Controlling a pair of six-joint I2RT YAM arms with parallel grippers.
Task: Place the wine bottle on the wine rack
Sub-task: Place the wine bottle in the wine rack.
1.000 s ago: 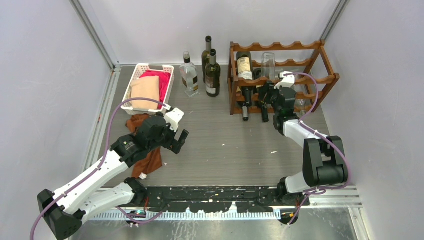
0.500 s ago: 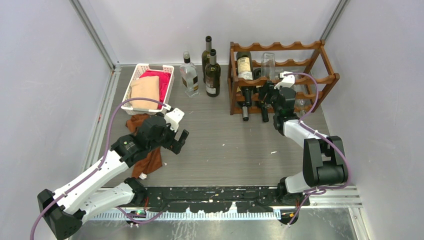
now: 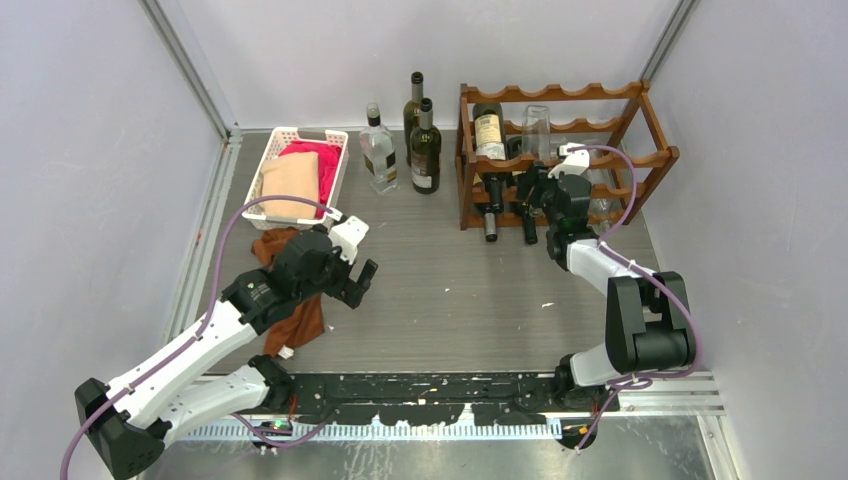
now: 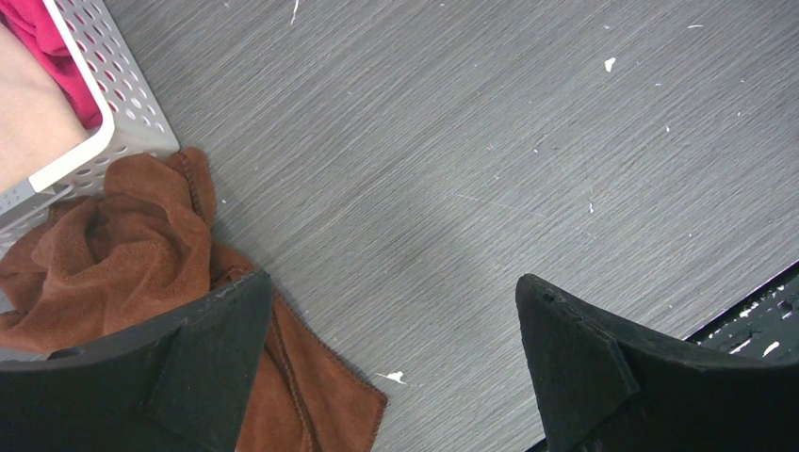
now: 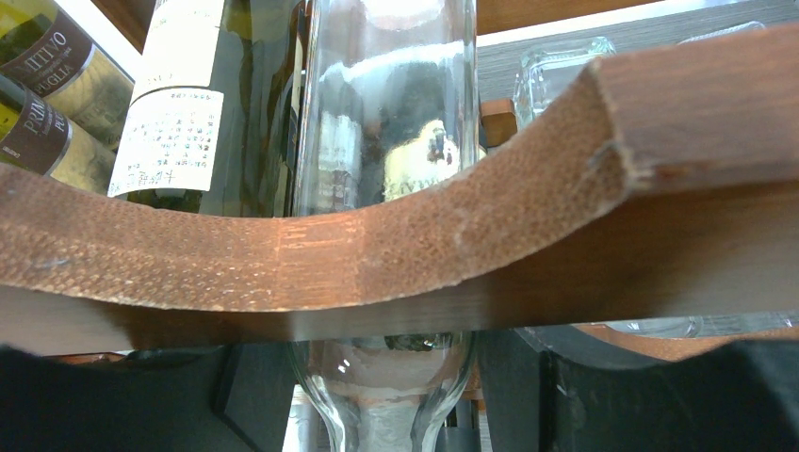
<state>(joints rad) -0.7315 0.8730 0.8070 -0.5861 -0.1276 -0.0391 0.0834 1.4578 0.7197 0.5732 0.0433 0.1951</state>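
Note:
The reddish-brown wine rack stands at the back right of the table. A clear glass wine bottle lies in it, base toward the wall, resting across a scalloped rail. My right gripper is at the rack's front, shut on that clear bottle at its shoulder, one finger on each side. My left gripper hangs open over the bare tabletop at the front left, with nothing between its fingers.
Dark bottles lie in the rack. A clear bottle and two dark ones stand left of it. A white basket holds cloths at the back left. A brown cloth lies under my left finger.

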